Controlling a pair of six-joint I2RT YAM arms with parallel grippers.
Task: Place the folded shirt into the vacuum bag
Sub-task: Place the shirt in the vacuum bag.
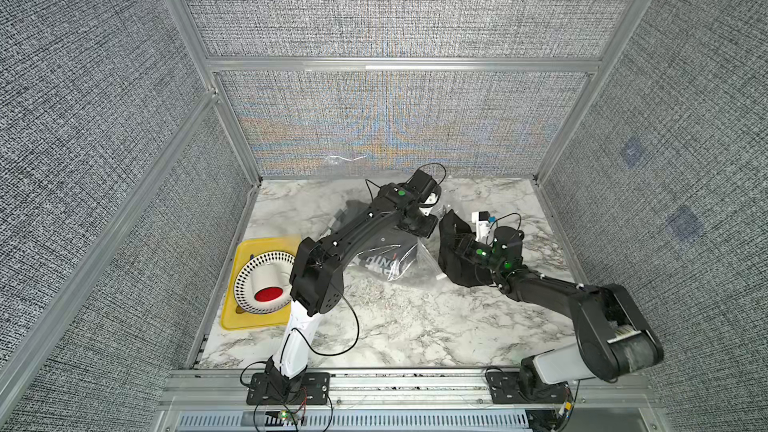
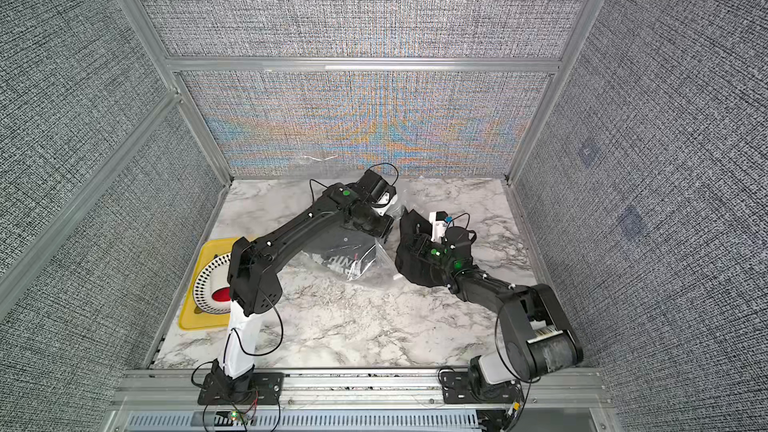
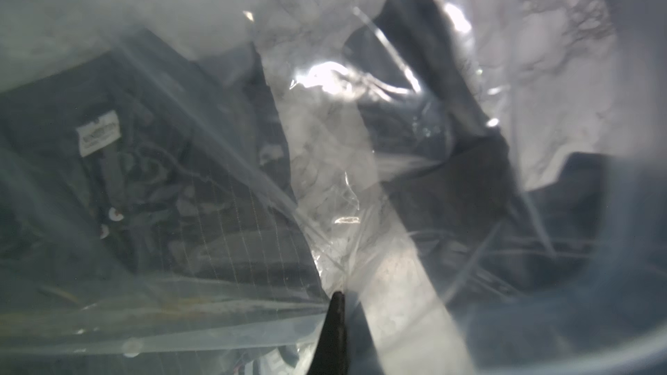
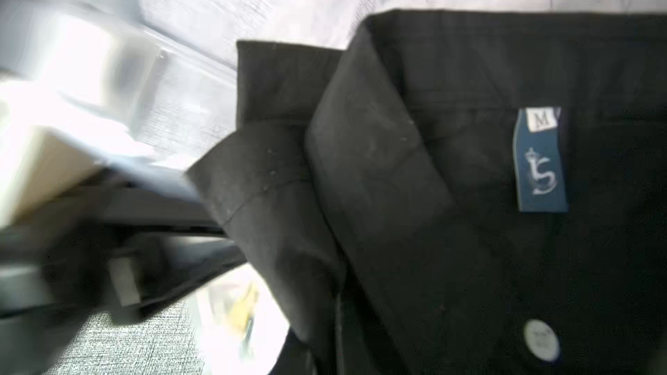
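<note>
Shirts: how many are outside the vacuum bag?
1: the black shirt, held by the right gripper beside the vacuum bag. Dark clothing lies inside it; more may be hidden.

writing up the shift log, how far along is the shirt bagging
Done: a dark printed garment already lies inside the large clear crinkly plastic vacuum bag. In hand: the left gripper has its fingers shut on the bag's plastic; the right gripper holds the black collared shirt with a blue label beside the bag, outside it. Left: pass that shirt through the opening and release it.
</note>
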